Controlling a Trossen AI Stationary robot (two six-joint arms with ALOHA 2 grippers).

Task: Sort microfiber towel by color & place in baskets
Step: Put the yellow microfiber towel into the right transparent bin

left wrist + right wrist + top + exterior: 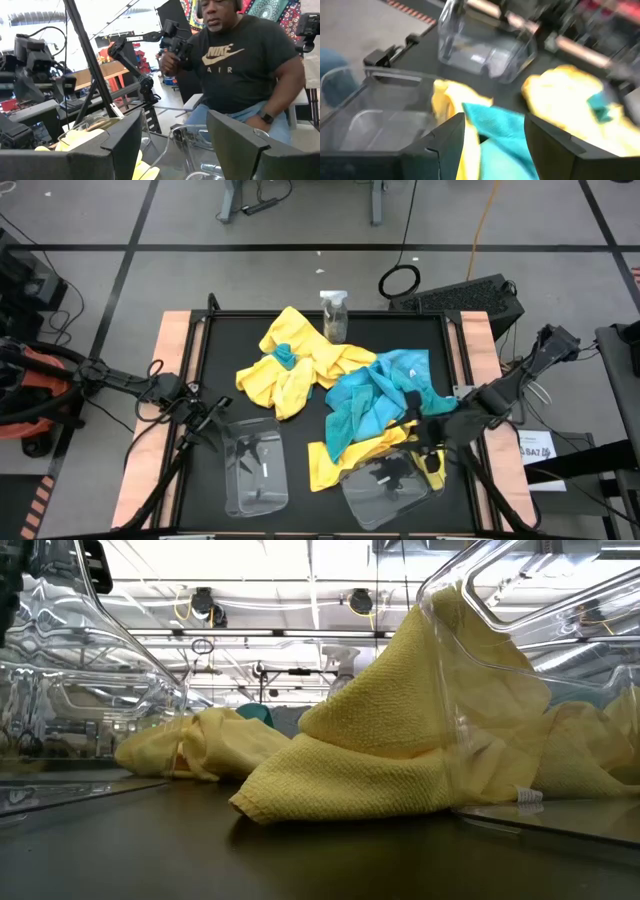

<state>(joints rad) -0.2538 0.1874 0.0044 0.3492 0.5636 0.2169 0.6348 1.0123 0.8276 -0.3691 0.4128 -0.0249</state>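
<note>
Your right gripper (425, 432), jaws parted and holding nothing, hovers over mixed towels (372, 408) by the table's right edge; grab there and you may drag yellow along with blue, while the left gripper (205, 420) waits parted, also holding nothing, at the left edge.

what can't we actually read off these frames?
- High view: how many soft yellow and turquoise microfiber towels sit in the heap; they overlap.
- High view: right gripper jaws, lost against the dark arm.
- Low view: contents of the clear plastic right basket; a yellow towel fills the view.
- Right wrist view: far clear left basket, blurred.
</note>
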